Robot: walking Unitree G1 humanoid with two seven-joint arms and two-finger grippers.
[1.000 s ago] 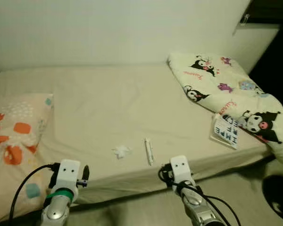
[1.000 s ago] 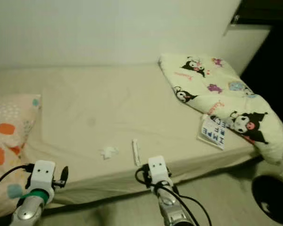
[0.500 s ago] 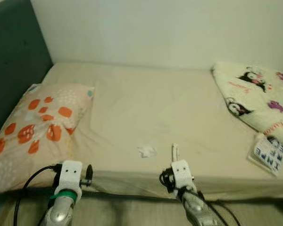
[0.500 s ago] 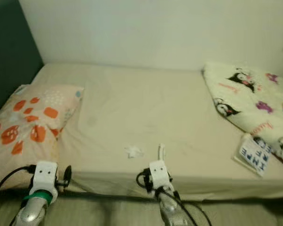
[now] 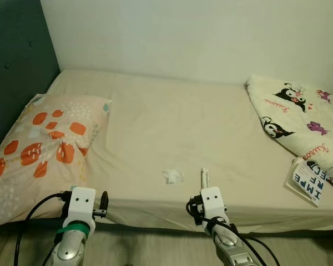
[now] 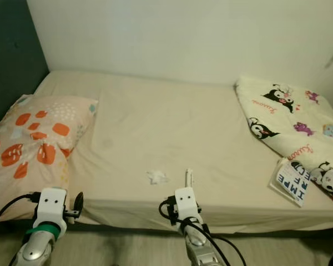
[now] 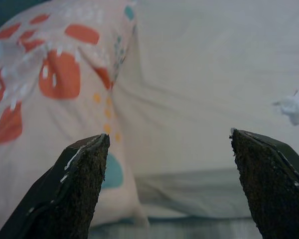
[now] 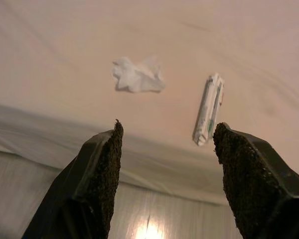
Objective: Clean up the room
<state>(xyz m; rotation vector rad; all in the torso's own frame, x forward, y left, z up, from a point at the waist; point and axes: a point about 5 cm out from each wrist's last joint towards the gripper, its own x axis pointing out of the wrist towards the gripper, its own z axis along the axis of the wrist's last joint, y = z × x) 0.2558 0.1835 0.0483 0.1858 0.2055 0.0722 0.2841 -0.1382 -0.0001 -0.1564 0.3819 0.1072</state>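
Left gripper (image 7: pixel 169 189): my fingers stand wide apart with nothing between them, held low in front of the bed's near edge.
Right gripper (image 8: pixel 167 184): my fingers are spread wide and empty too, held low before the bed edge.
Crumpled tissue (image 8: pixel 138 75): lies on the sheet just beyond my right jaws, nearer the left finger's side; it also shows off to the side of my left jaws' right finger.
Wrapped tube (image 8: pixel 209 108): a slim white packet with green print, lying lengthwise just ahead of my right finger (image 8: pixel 254 184), beside the tissue but apart from it.
Pillow (image 5: pixel 36 141): orange-spotted, ahead of my left jaws and to their left.
Bed (image 5: pixel 177 119): beige sheet stretching away ahead of both jaws.
Cartoon quilt (image 5: pixel 299 116): bunched far off to the right of my right jaws.
Printed card (image 5: pixel 309 182): rests at the quilt's near edge, well apart from my right jaws.
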